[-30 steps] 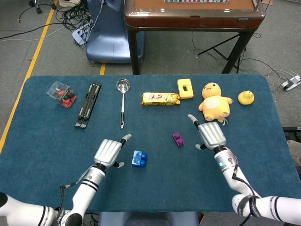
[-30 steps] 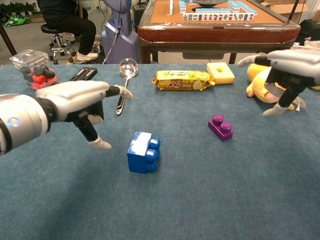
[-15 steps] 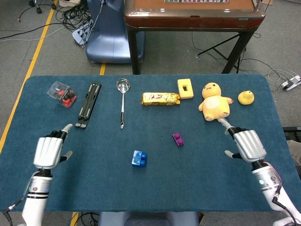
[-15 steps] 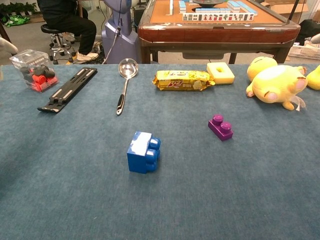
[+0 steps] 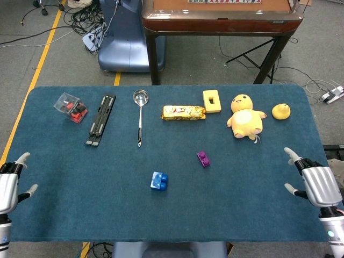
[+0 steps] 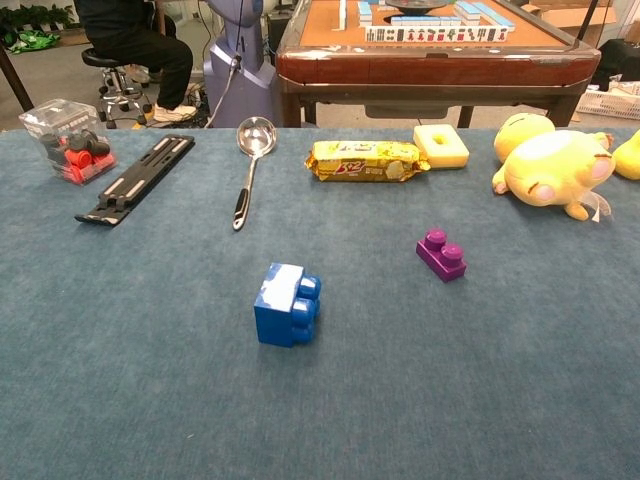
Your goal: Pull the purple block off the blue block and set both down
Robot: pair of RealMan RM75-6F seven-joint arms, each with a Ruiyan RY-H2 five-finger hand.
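The left hand (image 5: 7, 185) sits at the counter's (image 5: 80, 177) far left edge, fingers apart, holding nothing. The blue block (image 5: 159, 181) lies well to its right, near the counter's middle, resting on its side with its studs pointing right; one face carries a pale patch. It is hard, glossy plastic, squarish and chunky.

The purple block (image 5: 203, 158) lies apart from the blue one, further right and further back. It is smaller and low, studs up, its long axis running diagonally. The two are already separated and both rest on the blue felt-like cloth, so the task looks finished.

The right hand (image 5: 317, 183) is at the far right edge, likewise spread and empty, with the purple block well to its left. Each hand is nearer its own block, should either need a nudge.

Along the back stand a clear box of red pieces (image 5: 70, 107), a black bar (image 5: 100, 119), a metal ladle (image 5: 140, 121), a foil packet (image 5: 183, 112) and a plush duck (image 5: 245, 116).
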